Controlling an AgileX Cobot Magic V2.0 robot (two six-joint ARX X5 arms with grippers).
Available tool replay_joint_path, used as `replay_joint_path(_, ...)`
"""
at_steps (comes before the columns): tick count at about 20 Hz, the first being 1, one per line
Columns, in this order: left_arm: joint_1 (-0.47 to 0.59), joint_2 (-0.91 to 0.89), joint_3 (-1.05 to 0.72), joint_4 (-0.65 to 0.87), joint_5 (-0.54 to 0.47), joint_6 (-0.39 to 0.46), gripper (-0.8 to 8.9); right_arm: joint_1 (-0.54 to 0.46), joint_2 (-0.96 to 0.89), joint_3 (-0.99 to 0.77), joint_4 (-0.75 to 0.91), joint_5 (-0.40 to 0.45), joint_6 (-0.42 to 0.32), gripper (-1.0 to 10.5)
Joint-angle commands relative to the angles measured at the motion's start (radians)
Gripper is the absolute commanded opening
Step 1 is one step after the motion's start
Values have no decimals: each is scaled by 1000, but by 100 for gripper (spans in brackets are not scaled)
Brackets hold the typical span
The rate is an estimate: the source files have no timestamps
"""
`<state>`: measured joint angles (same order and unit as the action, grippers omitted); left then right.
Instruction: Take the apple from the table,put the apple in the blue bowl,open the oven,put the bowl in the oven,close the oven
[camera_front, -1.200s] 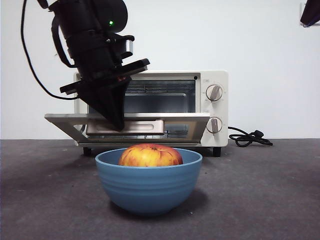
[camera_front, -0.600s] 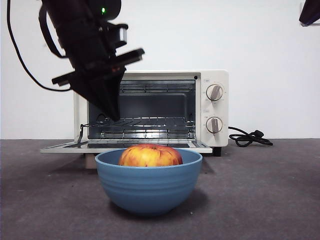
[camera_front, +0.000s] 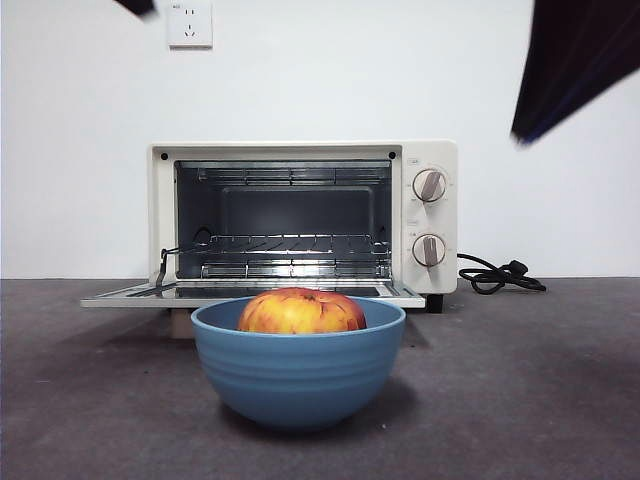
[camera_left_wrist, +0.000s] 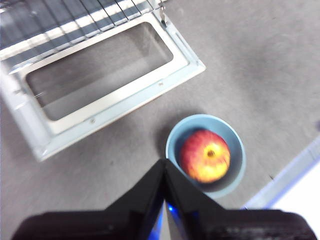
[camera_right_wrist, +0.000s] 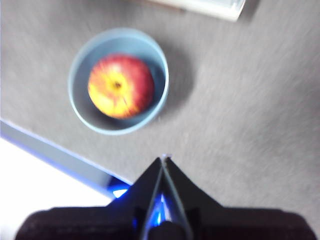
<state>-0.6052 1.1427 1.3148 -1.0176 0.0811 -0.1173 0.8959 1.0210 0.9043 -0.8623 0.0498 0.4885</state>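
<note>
The red and yellow apple (camera_front: 300, 311) lies in the blue bowl (camera_front: 297, 372), which stands on the table (camera_front: 520, 400) just in front of the oven (camera_front: 300, 215). The oven's door (camera_front: 250, 294) lies folded down flat, with the wire rack bare inside. My left gripper (camera_left_wrist: 165, 163) is shut and empty, high above the table between the door (camera_left_wrist: 100, 75) and the bowl (camera_left_wrist: 172, 145) holding the apple (camera_left_wrist: 206, 156). My right gripper (camera_right_wrist: 162, 160), shut and empty too, hangs high over the table beside the bowl (camera_right_wrist: 77, 95) and apple (camera_right_wrist: 120, 86). In the front view it is a dark blur (camera_front: 525, 125) at the upper right.
A black cord (camera_front: 500, 275) lies coiled on the table to the right of the oven. The table's front edge (camera_right_wrist: 50, 147) runs close in front of the bowl in the right wrist view. A wall socket (camera_front: 190, 22) sits above the oven. Only a black tip (camera_front: 135, 5) of the left arm shows at the top left.
The oven door dropped from half-open to flat. The left arm rose away from the door, almost out of the front view. The right arm moved into view at the upper right.
</note>
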Motion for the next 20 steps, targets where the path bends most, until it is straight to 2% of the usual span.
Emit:
replay_joint_path(1,-3,-76,-9,-32,-4,-7,-6,-40,77,-11,53,-84,-51,2)
replay_joint_path(4,-3,-169,-9,-72,-4,-12,-5,-106,172,-11,165,-175,-76,10)
replay_joint_path(5,-3,-193,-9,-82,-4,-15,-5,-125,196,-11,192,-193,-71,62)
replay_joint_path(7,-3,-234,-9,-101,-3,-31,-5,-154,244,-10,227,-193,-71,236)
replay_joint_path(8,-3,-250,-9,-108,-3,-39,-5,-166,267,-8,238,-193,-74,249)
replay_joint_path(12,-3,-284,-9,-118,-3,-64,-5,-184,377,42,234,-192,-121,250)
replay_joint_path(20,-3,-285,-9,-155,-2,-67,-5,-184,585,201,169,-176,-169,249)
